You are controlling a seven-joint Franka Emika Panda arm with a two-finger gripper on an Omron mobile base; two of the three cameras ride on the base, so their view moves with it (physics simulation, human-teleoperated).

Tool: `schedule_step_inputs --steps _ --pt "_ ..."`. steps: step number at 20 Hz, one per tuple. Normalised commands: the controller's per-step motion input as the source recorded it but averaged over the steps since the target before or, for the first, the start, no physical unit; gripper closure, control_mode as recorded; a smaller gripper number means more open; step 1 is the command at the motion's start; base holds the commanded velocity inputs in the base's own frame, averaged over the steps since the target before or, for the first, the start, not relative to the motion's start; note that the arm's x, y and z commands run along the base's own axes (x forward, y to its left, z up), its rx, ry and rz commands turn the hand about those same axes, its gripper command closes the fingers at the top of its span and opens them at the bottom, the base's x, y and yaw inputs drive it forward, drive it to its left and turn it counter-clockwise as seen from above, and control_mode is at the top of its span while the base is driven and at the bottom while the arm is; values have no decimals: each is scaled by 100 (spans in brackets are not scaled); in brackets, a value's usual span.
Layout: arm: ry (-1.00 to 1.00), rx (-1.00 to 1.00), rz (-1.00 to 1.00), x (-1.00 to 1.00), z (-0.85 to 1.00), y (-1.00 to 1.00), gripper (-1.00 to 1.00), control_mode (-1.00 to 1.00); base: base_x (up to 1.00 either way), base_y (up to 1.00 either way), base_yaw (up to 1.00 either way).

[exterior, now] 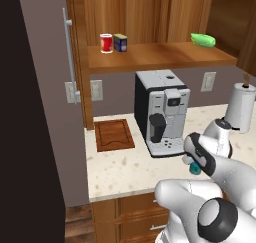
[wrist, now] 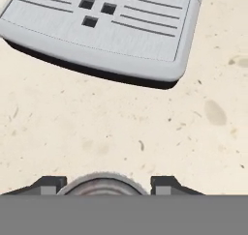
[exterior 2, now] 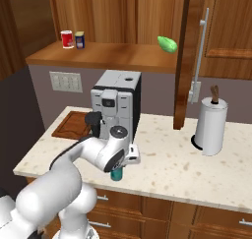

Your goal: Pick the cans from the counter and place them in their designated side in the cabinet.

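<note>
A teal can [exterior 2: 116, 174] with a grey lid [wrist: 104, 184] stands near the front edge of the beige counter [exterior: 125, 172], just in front of the coffee machine. My gripper [wrist: 104, 185] points straight down over it, hand low at the can's top [exterior: 194, 169]. One fingertip [wrist: 48, 185] stands on each side of the lid, very close to it, the jaws still narrowly open. The dark blue can [exterior: 120, 43] with a yellow label stands on the left of the cabinet shelf [exterior: 165, 57], also seen as the blue can [exterior 2: 79, 40] from the right.
A red can [exterior: 106, 43] stands beside the blue one. A green object [exterior: 203, 39] lies at the shelf's right. The coffee machine [exterior: 162, 112] sits under the shelf, a cutting board [exterior: 114, 134] to its left, and a paper-towel holder [exterior 2: 211, 125] to its right. A tall dark unit [exterior: 30, 112] bounds the left.
</note>
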Motion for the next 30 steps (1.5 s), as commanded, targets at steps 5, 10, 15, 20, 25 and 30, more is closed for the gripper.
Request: schedule_step_inputs --steps 5,10,15,20,25,30 --pt "-15 -3 0 -19 6 20 100 -100 0 0 0" --pt "-18 -4 0 -22 31 20 100 -100 0 0 0" --pt "-15 -4 0 -36 37 13 100 -100 0 0 0" --pt "-13 -4 0 -51 31 3 100 -100 0 0 0" --pt "-16 -4 0 -55 37 0 100 -100 0 0 0" --pt "-15 -3 0 -46 44 2 100 -100 0 0 0"
